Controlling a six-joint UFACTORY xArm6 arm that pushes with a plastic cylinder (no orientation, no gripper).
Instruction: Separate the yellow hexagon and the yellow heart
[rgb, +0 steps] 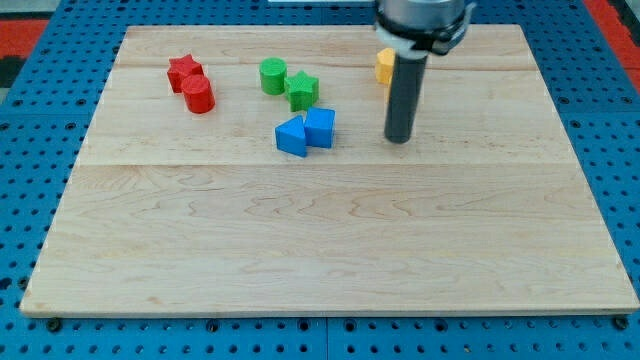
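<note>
A yellow block (384, 66) shows near the view's top, right of centre. The rod hides its right part, so I cannot tell its shape. I can see only a sliver of a second yellow block. My tip (399, 139) rests on the board just below that yellow block and to the right of the blue blocks.
A red star (183, 69) and a red cylinder (198, 95) sit at upper left. A green cylinder (272, 76) and a green star (302, 90) sit at upper centre. Two blue blocks (306, 131) touch below them. The wooden board (320, 260) lies on a blue pegboard.
</note>
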